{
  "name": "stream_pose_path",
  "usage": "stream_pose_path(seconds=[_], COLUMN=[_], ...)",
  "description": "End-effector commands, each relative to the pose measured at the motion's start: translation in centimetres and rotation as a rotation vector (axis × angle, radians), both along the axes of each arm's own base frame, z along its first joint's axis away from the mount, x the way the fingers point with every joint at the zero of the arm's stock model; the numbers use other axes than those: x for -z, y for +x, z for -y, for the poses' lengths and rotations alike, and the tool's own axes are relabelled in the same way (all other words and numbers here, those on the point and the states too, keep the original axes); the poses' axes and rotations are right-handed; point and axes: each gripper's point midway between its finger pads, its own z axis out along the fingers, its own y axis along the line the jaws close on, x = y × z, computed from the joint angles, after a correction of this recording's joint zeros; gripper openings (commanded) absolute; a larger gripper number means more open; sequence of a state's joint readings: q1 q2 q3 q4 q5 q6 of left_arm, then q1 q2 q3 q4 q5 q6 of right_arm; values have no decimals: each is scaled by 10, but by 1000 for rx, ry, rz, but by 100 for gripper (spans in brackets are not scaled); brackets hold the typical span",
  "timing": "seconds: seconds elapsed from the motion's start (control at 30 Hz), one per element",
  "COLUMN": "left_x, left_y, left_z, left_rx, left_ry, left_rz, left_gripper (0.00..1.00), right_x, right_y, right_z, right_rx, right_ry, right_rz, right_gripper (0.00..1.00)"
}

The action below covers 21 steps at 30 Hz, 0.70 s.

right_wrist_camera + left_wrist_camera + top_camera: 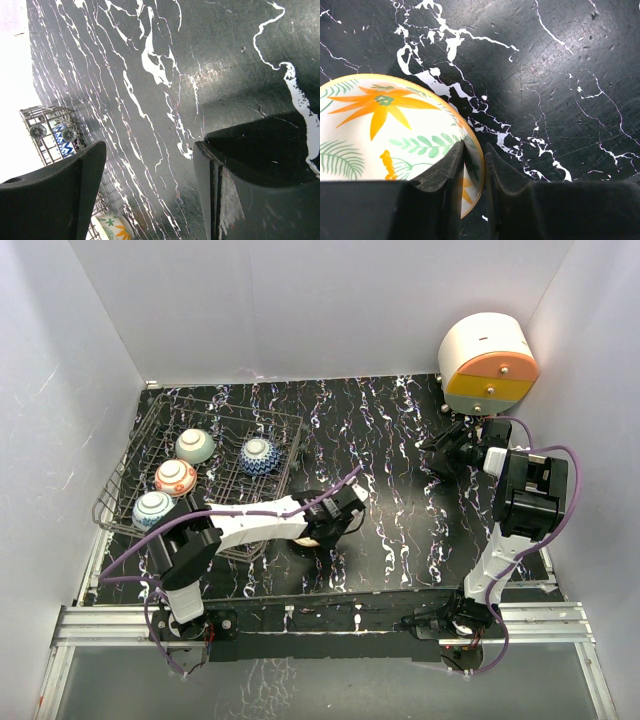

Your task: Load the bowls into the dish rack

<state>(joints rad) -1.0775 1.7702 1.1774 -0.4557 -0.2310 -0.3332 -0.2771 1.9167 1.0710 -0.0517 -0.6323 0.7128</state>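
The yellow bowl with the leaf design (380, 130) is on or just above the black marbled table, right of the dish rack (125, 495). My left gripper (475, 160) is shut on its rim, one finger inside and one outside. In the top view the left gripper (325, 528) covers most of that bowl. The rack holds a pale teal bowl (195, 446), a blue-white bowl (258, 455), a red-orange bowl (176, 477) and a bluish bowl (152, 510). My right gripper (450, 450) is open and empty at the back right; the right wrist view (150, 165) shows bare table between its fingers.
A round white, orange and yellow container (488, 365) stands at the back right corner, just behind the right gripper. White walls close in the table on three sides. The right wrist view shows the rack (42, 112) and the yellow bowl (112, 227) far off.
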Motion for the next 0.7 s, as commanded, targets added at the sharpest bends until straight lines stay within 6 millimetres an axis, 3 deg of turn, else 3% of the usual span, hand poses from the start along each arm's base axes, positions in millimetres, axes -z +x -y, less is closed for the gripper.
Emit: stream_pose_path(seconds=[0.0,0.03,0.1,0.17,0.33,0.47,0.57,0.67], left_x=[3,3,-1,-18,-102,-174,-215,-240], left_y=[-5,-5,-2,5,33,57,77,103], left_z=[-7,-8,-8,-2,31,46,38,9], left_rx=[-8,-9,-10,-12,-26,-96,-176,-299], left_ry=[3,7,11,-14,-182,-363,-520,-662], left_rz=[-2,2,17,51,188,264,295,300], left_gripper=[8,0,0,0,0,0,0,0], right_x=[-12,-12,-11,-12,-14,-16,-16,-16], right_y=[3,3,2,2,4,6,6,4], right_z=[3,4,3,3,4,5,5,4], right_rx=[0,0,-1,-1,3,6,5,5], right_ry=[-27,-29,-27,-28,-29,-29,-29,-27], right_rz=[34,36,32,32,36,40,39,37], right_gripper=[73,73,73,73,73,73,73,73])
